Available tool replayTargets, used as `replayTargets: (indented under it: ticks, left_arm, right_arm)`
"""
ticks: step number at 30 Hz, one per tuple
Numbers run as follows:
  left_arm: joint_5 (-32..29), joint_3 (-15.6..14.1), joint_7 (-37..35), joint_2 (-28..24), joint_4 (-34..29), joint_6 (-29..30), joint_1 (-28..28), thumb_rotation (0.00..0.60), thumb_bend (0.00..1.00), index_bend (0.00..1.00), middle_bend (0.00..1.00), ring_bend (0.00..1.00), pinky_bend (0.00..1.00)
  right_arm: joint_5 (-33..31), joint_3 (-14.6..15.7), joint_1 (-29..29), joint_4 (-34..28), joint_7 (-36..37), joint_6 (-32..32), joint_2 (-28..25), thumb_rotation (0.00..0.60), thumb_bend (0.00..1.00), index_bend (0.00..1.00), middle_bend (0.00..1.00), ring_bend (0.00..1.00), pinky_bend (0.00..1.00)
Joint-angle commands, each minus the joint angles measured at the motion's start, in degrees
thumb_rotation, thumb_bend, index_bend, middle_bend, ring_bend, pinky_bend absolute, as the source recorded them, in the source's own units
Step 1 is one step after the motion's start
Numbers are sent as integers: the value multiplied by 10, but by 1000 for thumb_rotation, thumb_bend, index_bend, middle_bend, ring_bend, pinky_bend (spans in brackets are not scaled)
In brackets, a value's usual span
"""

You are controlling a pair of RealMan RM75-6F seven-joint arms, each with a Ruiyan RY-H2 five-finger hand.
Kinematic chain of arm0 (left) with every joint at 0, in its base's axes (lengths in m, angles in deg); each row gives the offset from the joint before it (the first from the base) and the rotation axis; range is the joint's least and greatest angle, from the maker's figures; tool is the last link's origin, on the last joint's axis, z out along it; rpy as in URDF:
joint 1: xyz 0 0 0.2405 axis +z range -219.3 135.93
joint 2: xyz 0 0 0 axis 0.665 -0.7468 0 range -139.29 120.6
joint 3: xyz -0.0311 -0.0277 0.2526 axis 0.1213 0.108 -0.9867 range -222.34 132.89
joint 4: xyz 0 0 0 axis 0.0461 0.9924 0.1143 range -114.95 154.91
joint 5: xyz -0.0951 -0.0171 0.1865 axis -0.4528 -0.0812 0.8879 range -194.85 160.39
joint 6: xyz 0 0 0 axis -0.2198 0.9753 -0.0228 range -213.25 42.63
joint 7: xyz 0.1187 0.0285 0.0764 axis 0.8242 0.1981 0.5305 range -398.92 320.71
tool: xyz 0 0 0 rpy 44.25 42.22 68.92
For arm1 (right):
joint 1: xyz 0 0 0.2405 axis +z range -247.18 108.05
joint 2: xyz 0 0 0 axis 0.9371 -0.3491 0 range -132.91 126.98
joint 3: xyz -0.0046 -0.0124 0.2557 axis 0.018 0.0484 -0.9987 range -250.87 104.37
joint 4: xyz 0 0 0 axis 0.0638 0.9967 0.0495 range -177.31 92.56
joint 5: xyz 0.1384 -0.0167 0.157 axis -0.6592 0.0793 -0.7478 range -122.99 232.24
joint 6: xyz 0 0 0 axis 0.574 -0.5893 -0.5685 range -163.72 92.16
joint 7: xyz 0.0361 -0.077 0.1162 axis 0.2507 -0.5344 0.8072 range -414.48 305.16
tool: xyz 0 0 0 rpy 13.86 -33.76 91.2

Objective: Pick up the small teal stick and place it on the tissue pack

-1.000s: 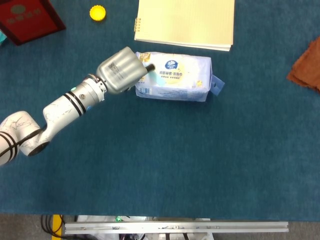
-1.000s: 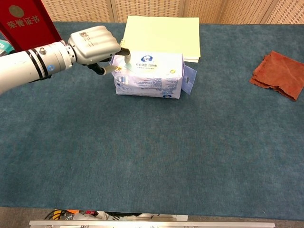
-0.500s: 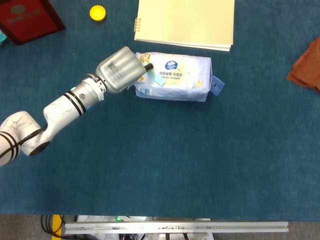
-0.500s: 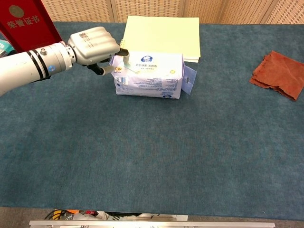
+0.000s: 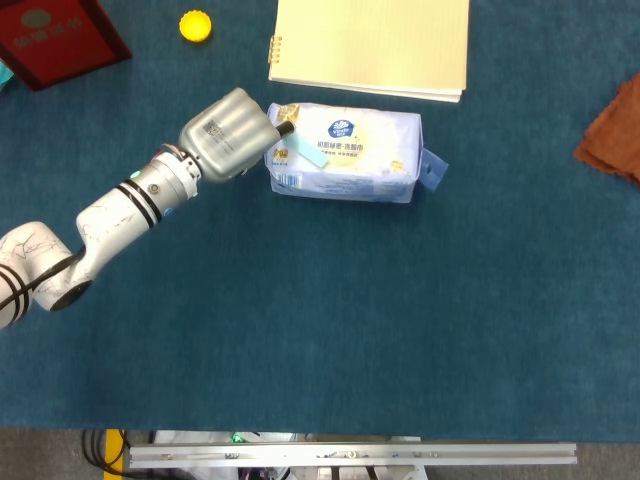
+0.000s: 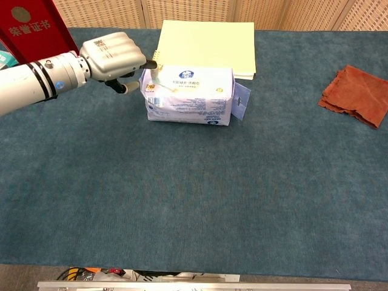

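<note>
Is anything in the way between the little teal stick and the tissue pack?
Nothing visible is. The teal stick already lies on top of the tissue pack, near its left end. The left hand is just beside that end, not holding the stick.

Teal stick (image 5: 305, 151) on pale blue-and-yellow tissue pack (image 5: 355, 160), dark teal table (image 5: 330, 310).

Left hand (image 5: 226, 135) in matte silver-grey casing with small printed markings, black fingers with cream tips, glossy white-grey arm (image 5: 110, 215) (marbled sheen), black bands, teal spot at wrist.
</note>
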Motion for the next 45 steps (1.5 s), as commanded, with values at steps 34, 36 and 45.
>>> replayTargets:
  ticks: [34,36,45]
  left_arm:
    - [4,6,14,-3,-30,8,3,600,441,323,1000,974,926]
    - [1,8,19,1,-30,5,2,600,441,322,1000,973,926]
    - [0,8,26,5,-30,4,3,600,442,321,1000,973,926]
  right_arm:
    - [2,0,-4,0,3,-5,-2,600,317,140,347,323,429]
    - [1,0,-5,1,4,-6,-2,600,317,140,348,324,429]
    - [0,0,-7,3,7,-7,-5,600,317,140,347,323,429]
